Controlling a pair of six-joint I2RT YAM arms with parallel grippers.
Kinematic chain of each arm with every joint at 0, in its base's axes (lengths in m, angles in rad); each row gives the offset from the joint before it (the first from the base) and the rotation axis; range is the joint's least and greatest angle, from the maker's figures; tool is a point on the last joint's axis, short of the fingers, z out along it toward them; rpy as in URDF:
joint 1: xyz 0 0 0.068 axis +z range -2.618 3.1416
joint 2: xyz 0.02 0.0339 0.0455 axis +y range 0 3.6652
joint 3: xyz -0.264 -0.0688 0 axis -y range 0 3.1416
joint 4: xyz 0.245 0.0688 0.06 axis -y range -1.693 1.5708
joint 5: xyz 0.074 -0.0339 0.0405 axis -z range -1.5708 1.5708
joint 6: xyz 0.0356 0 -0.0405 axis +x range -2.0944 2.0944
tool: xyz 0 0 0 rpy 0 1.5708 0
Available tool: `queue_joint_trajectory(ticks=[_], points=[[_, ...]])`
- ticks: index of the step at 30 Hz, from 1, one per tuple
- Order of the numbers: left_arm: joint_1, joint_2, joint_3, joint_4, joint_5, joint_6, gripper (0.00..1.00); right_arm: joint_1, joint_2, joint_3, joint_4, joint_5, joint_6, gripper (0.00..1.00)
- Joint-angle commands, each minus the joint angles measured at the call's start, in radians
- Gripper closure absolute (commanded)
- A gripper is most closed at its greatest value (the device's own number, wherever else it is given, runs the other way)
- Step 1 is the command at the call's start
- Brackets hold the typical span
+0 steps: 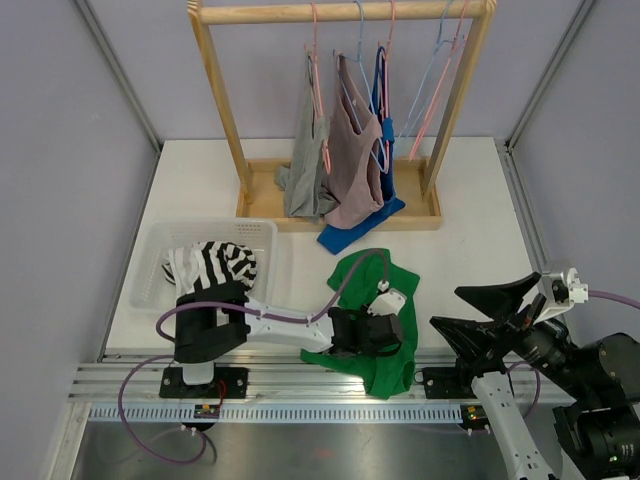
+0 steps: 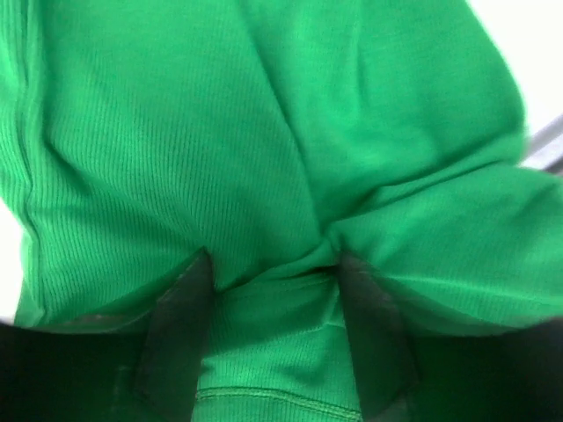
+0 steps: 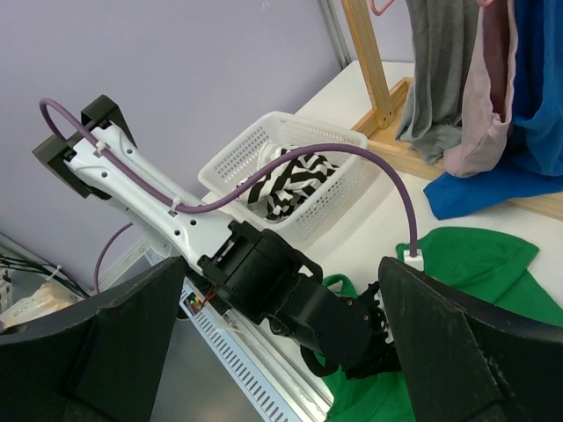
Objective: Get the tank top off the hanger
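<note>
Task item: green ribbed-knit tank top (image 1: 372, 290) (image 2: 264, 132) (image 3: 479, 264), off the rack, lying crumpled on the white table (image 1: 480, 220) near its front edge, lower hem reaching the aluminium rail (image 1: 300, 385).
Left gripper (image 1: 392, 335) (image 2: 274, 294): down on the green cloth. Wrist view shows both dark fingers (image 2: 180, 338) pressed into the fabric with a bunched fold pinched between them, creases running in to the tips.
Left arm: white link lies low across the front of the table, from base (image 1: 205, 335) out to the right; purple cable (image 1: 345, 285) loops over the shirt.
Right gripper (image 1: 480, 315) (image 3: 281, 352): spread wide, holding nothing, in the air off the right side of the green top, not touching it. Its camera looks back across at the left arm's wrist.
Rack: light wooden clothes rack (image 1: 222, 100) (image 3: 374, 61) at the back of the table, tray base.
On rack: grey garment (image 1: 305, 170) (image 3: 435, 79), mauve tank top (image 1: 355, 170) (image 3: 479, 105), blue garment (image 1: 385, 195) (image 3: 537, 79), hanging side by side, touching. Blue one spills over the tray's front lip onto the table, just behind the green top.
Hangers: thin pink and blue wire hangers (image 1: 440, 70) on the rail at the right end.
Basket: white perforated plastic basket (image 1: 150, 260) (image 3: 237, 158), left of the green top, holding a black-and-white striped cloth (image 1: 222, 265) (image 3: 295, 180).
</note>
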Motion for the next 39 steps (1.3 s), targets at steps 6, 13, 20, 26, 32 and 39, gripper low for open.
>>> queue_joint_trajectory(ticks=[6, 13, 20, 26, 32, 39], points=[[-0.003, -0.043, 0.018, -0.059, -0.024, 0.003, 1.0, -0.005, -0.014, 0.047, -0.044, -0.015, -0.029, 0.01], [-0.006, -0.328, 0.05, -0.293, -0.226, -0.026, 1.0, -0.005, -0.008, 0.067, -0.06, -0.009, -0.048, 0.01], [0.024, -0.554, 0.25, -0.692, -0.459, -0.075, 1.0, -0.005, -0.008, 0.069, -0.052, 0.0, -0.046, 0.0], [0.118, -0.683, 0.376, -0.902, -0.547, -0.071, 1.0, -0.005, 0.006, 0.089, -0.043, 0.016, -0.046, 0.0], [0.396, -0.851, 0.311, -0.874, -0.467, 0.055, 1.0, -0.005, 0.02, 0.103, -0.018, 0.016, -0.036, 0.01], [0.851, -0.913, 0.119, -0.737, -0.184, 0.246, 1.0, -0.005, 0.08, 0.104, 0.068, 0.006, 0.006, 0.01]])
